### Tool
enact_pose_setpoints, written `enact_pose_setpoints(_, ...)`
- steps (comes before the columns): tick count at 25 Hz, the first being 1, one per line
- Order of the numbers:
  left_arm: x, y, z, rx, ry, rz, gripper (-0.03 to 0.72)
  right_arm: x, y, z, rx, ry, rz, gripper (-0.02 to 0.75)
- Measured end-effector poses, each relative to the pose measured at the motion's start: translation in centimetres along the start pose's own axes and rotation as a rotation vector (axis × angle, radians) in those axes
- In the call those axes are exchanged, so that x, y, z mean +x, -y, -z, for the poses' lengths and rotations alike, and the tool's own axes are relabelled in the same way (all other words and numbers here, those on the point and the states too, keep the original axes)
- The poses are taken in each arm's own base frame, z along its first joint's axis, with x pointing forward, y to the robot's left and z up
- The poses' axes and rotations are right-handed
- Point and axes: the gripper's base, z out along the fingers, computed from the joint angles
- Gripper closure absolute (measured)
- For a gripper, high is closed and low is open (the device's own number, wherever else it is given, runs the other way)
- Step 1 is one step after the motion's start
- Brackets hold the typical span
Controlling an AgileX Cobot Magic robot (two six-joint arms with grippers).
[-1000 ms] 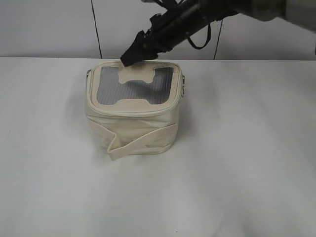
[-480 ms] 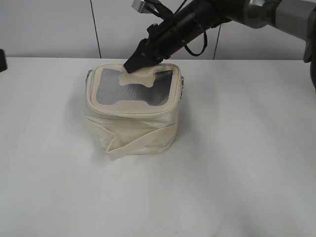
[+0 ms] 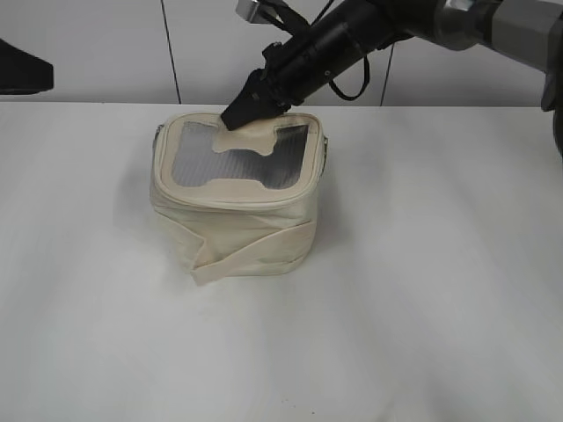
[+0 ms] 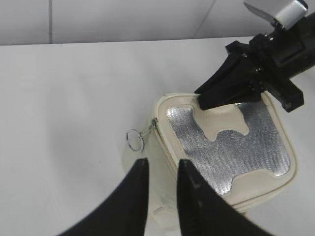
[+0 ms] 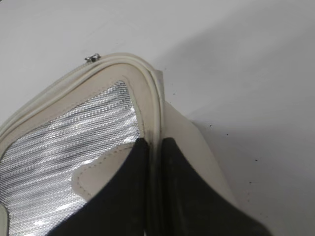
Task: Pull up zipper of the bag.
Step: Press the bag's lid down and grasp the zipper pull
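Exterior view, left to right. A dark part of the left arm (image 3: 22,70) enters at the upper left edge, well apart from the small boxy cream leatherette bag (image 3: 237,229), which stands upright on the white table (image 3: 440,290), left of centre. A flat cream strap band (image 3: 251,251) crosses the bag's front wall at a slant. The lid faces up and carries a grey translucent window panel (image 3: 236,167). The cream zipper line (image 3: 233,199) runs around the lid rim. The black right gripper (image 3: 246,110) reaches down from the upper right and meets the far rim of the lid.

Left wrist view. The left gripper (image 4: 160,196) is well to the left of the bag, its two dark fingers (image 4: 133,206) set narrowly apart with nothing between them. Beyond the fingertips, the small silver metal pull with its wire ring (image 4: 135,138) projects from the lid's left corner over the table.

Right wrist view. The right gripper's two black fingers (image 5: 123,196) are pinched narrowly on the raised cream rim of the lid (image 5: 153,147), one finger on the window side and one on the outer side.
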Motion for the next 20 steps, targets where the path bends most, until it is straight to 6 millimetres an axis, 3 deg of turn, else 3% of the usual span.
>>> enact_pose_setpoints(3,0.6,-5.1,-1.3,0.141,0.035,0.001,0.506,0.0,0.0,0.0,-0.002,0.0,-0.004,0.682)
enact_pose_setpoints(5,1.7,-7.5,-2.7,0.173,0.034,-0.061,0.431,0.0,0.0,0.0,-0.002,-0.001,-0.006,0.682)
enact_pose_setpoints(7,2.7,-8.5,-4.5,0.207,0.019,-0.178,0.335,0.0,0.0,0.0,-0.003,-0.001,-0.008,0.682)
enact_pose_setpoints(11,4.5,-8.6,-8.5,0.217,-0.027,-0.328,0.2,0.0,0.0,0.0,-0.004,0.0,-0.009,0.683)
enact_pose_setpoints(16,6.0,-6.9,-12.9,0.211,-0.047,-0.535,0.174,0.0,0.0,0.0,-0.005,0.0,-0.009,0.683)
enact_pose_setpoints(20,6.3,-6.3,-15.2,0.176,-0.071,-0.619,0.171,0.0,0.0,0.0,-0.005,0.0,-0.009,0.683)
